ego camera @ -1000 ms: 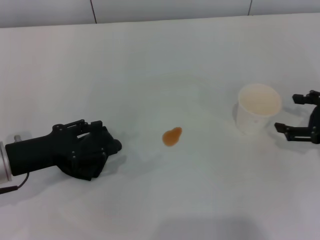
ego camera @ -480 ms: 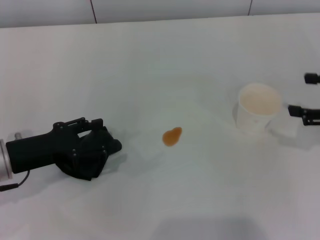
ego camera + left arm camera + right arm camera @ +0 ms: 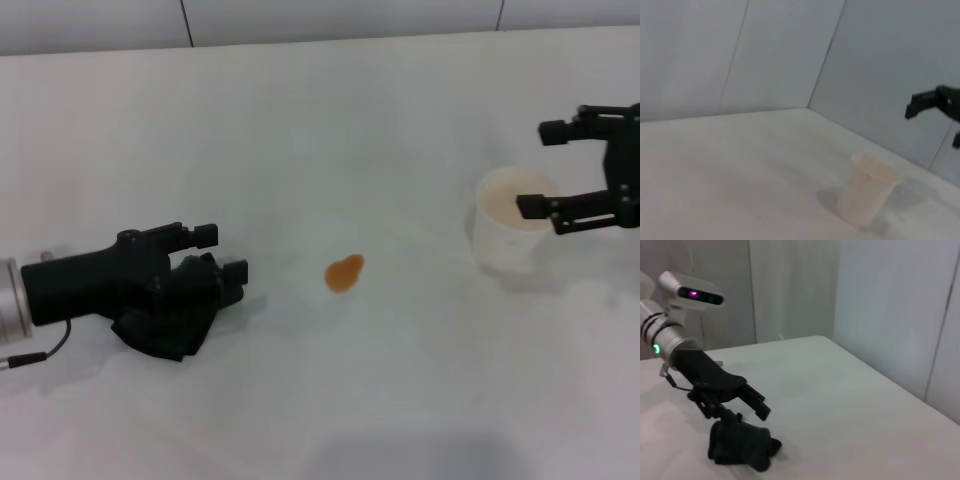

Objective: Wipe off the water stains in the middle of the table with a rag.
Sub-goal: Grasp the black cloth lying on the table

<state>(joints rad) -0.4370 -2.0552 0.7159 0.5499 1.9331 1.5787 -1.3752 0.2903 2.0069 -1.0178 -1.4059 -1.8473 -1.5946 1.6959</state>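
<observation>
Centrally on the broad, matte white table (image 3: 300, 130) sits the water stains (image 3: 344, 273): one small glossy orange-amber blob, roughly pear-shaped, with nothing touching it. Well off to the robot's left of it lies the rag (image 3: 170, 318), a soft black cloth bunched into lumpy folds, resting on the tabletop. The left gripper (image 3: 222, 252), hard black and jointed on a silver-cuffed arm, hangs just above the rag, its fingers spread apart and pointing toward the blob; in the right wrist view the rag (image 3: 742, 446) lies under the left gripper (image 3: 754, 401) with a gap showing between them, so the cloth is not held. On the far side of the blob stands a pale, smooth, tapered cup (image 3: 515, 223), upright and open-topped. The right gripper (image 3: 537, 168) hovers above the cup's rim, its two black fingers held wide apart and holding nothing. The left wrist view shows the cup (image 3: 865, 196) alone on the bare surface.
</observation>
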